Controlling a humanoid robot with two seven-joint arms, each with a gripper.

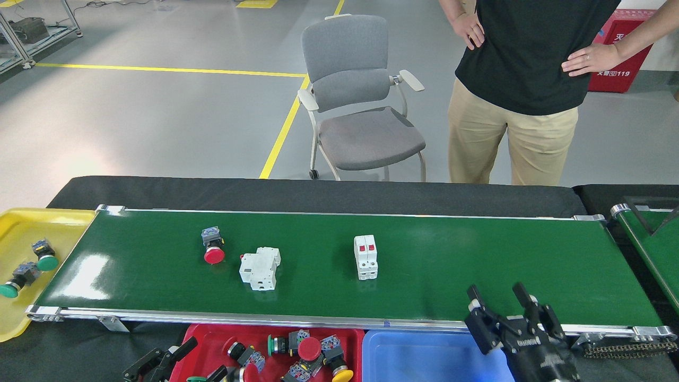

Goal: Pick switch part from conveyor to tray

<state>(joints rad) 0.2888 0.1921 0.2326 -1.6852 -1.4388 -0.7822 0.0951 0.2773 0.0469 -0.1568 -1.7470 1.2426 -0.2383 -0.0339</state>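
The conveyor (477,249) carries three parts left of its middle: a switch part with a red cap (213,247), a white breaker (259,268) and a white breaker with red toggles (366,257). In front of the belt a red tray (209,338) holds several push-button switches (306,350); beside it lies a blue tray (424,353). My right gripper (494,293) stands open over the belt's front rail at the right, holding nothing. My left gripper (159,361) shows at the bottom edge, over the red tray's left end, fingers apart and empty.
A yellow tray (21,225) at the belt's left end holds two green-capped switches (42,255). A second green belt (653,249) starts at the far right. Behind the table a person (520,79) stands next to a grey chair (360,95).
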